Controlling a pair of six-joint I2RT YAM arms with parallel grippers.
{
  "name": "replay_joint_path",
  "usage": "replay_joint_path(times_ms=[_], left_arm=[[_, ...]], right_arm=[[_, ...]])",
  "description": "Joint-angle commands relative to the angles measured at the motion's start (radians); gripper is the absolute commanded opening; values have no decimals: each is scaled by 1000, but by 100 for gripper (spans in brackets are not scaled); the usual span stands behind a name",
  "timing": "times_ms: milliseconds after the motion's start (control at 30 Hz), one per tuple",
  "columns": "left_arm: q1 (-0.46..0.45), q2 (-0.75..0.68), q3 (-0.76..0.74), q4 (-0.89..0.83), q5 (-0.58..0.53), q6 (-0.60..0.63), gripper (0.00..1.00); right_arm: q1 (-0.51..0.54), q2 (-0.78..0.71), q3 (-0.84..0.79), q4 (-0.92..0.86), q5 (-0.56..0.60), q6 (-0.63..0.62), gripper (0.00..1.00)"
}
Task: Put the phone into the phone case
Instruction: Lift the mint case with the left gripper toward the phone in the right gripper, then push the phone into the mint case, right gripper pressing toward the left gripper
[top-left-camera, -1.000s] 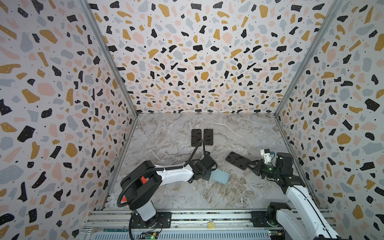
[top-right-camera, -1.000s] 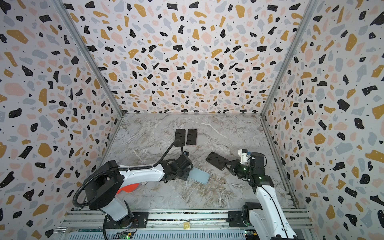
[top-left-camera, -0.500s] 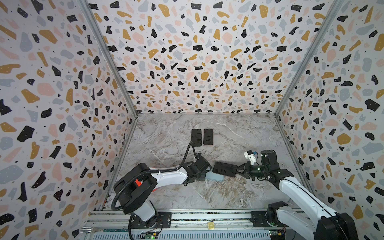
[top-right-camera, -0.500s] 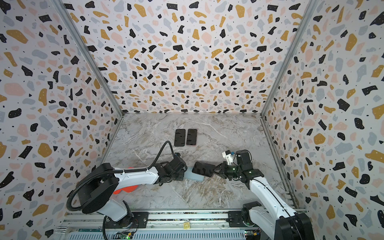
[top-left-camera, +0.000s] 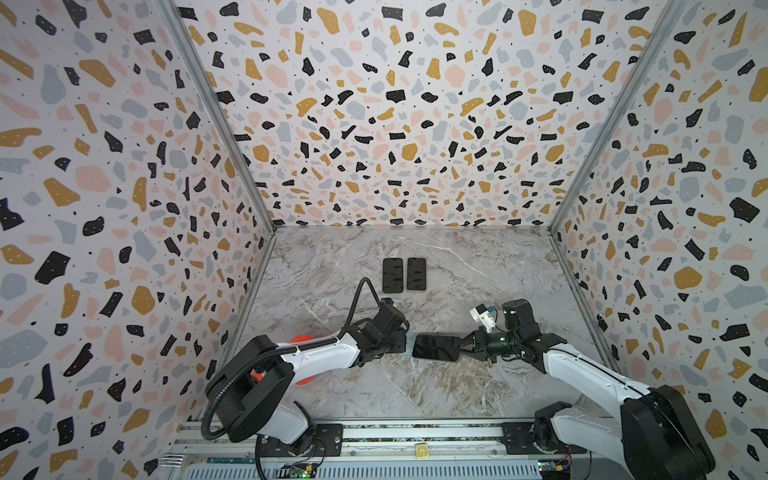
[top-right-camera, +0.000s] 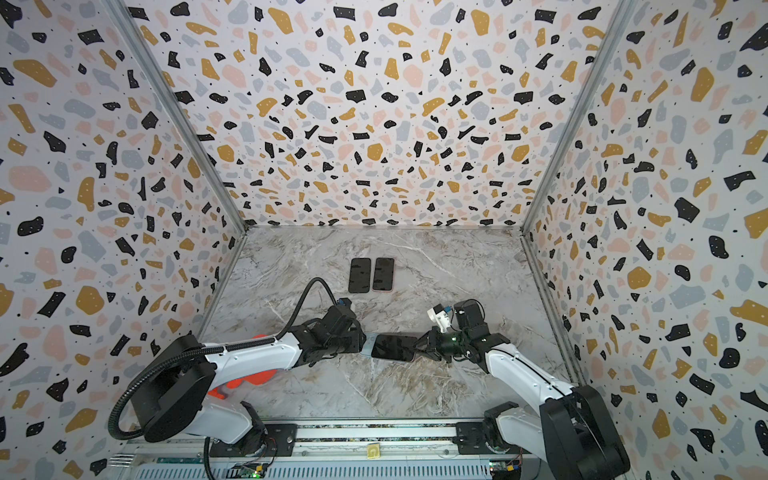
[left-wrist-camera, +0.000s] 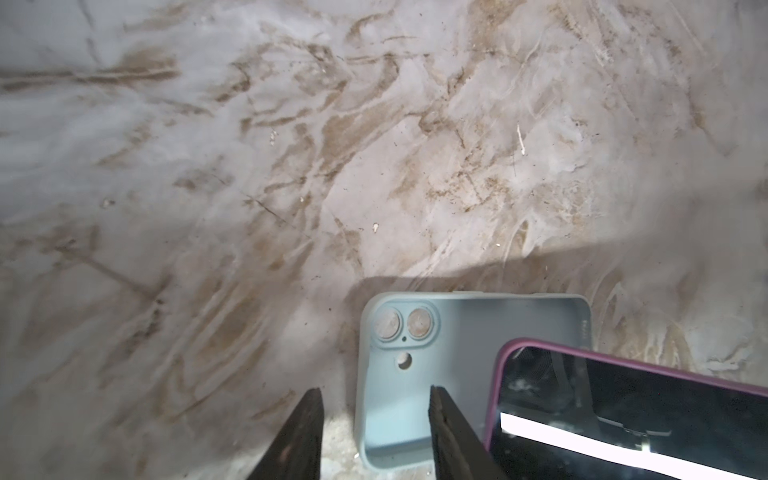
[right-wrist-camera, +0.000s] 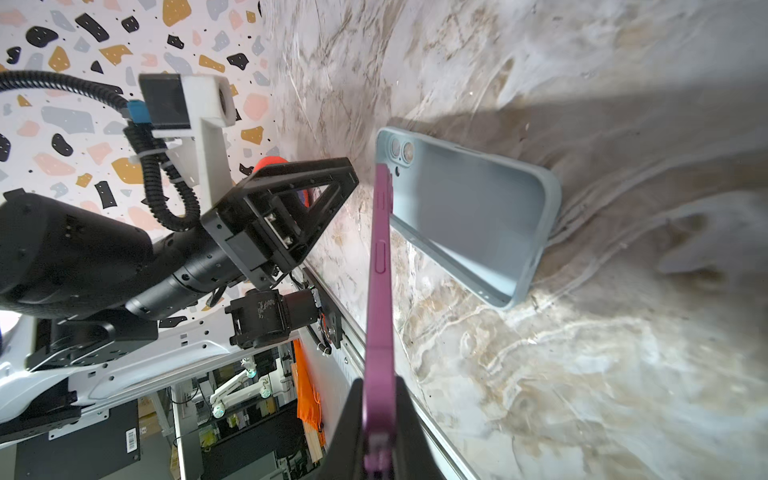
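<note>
Glossy purple-edged phone (right-wrist-camera: 379, 266) over matte, seemingly soft blue case (right-wrist-camera: 469, 216)

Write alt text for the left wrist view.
A pale blue case lies open side up on the marble table, with a purple-edged phone tilted over one end. The left hand is open, one finger over the case.

Your enclosure had three terrazzo-patterned walls (top-left-camera: 399, 124), speckled black, ochre, pink and grey, joined by metal corner posts (top-left-camera: 216, 112). Your floor was a marble-veined tabletop (top-left-camera: 478, 266), evenly lit, with an aluminium rail (top-left-camera: 415, 434) along its near edge.
</note>
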Motion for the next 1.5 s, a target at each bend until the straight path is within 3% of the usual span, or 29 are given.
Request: replay_joint_path(times_ms=[0,700,1467], left_arm=[[23,-4,-21,64,76,-5,44],[41,47,-25,106,138,-4,45],[41,77,-20,123,147,8,45]], right_arm=[[11,14,2,91,-11,15,0],[-2,196,33,38,-1,-55,0],[-50,294,62,47,0,-91,0]])
